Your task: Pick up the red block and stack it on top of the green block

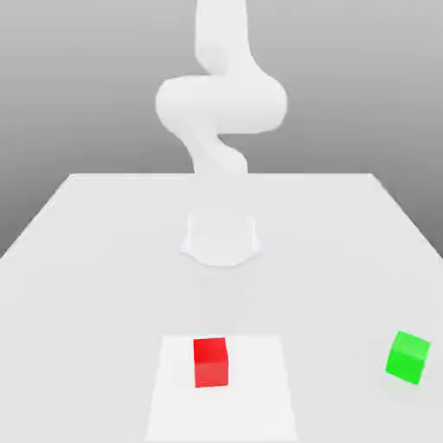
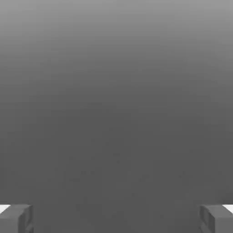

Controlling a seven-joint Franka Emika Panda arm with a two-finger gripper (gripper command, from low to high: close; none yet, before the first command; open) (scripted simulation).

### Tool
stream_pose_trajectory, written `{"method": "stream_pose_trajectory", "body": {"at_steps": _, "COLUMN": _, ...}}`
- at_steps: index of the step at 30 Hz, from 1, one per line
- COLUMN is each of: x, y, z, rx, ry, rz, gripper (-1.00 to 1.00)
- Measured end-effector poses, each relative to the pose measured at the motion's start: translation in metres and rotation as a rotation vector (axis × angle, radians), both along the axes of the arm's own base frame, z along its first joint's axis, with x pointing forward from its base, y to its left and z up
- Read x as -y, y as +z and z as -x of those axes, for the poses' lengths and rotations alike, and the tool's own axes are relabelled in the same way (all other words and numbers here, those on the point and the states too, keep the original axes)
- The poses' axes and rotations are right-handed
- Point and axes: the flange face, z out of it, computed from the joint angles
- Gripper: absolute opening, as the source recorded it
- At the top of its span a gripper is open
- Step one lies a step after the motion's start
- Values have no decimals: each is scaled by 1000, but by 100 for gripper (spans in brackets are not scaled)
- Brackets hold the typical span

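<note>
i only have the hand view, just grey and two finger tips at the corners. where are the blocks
Observer: The red block sits on the table, near the front edge in the exterior view.
Operator: and the green one
Observer: The green block is off to the exterior view's right of the red, well apart from it.
Operator: anything stacked yet
Observer: No, both rest on the table. The gripper is open and holds nothing.
</note>
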Motion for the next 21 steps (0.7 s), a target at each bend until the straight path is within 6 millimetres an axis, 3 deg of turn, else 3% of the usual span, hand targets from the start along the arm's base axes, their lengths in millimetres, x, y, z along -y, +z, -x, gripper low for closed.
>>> {"method": "stream_pose_trajectory", "body": {"at_steps": 4, "x": 3, "y": -99, "z": -45, "rx": -156, "ry": 9, "rz": 32, "gripper": 0}}
{"method": "stream_pose_trajectory", "body": {"at_steps": 9, "x": 10, "y": -219, "z": -67, "rx": -338, "ry": 27, "rz": 50, "gripper": 0}}
{"method": "stream_pose_trajectory", "body": {"at_steps": 13, "x": 15, "y": -312, "z": -60, "rx": -481, "ry": 49, "rz": 50, "gripper": 0}}
{"method": "stream_pose_trajectory", "body": {"at_steps": 17, "x": 17, "y": -398, "z": -34, "rx": -622, "ry": 76, "rz": 36, "gripper": 0}}
{"method": "stream_pose_trajectory", "body": {"at_steps": 19, "x": 17, "y": -436, "z": -16, "rx": -687, "ry": 90, "rz": 25, "gripper": 0}}
{"method": "stream_pose_trajectory", "body": {"at_steps": 21, "x": 17, "y": -461, "z": -11, "rx": -710, "ry": 95, "rz": 20, "gripper": 0}}
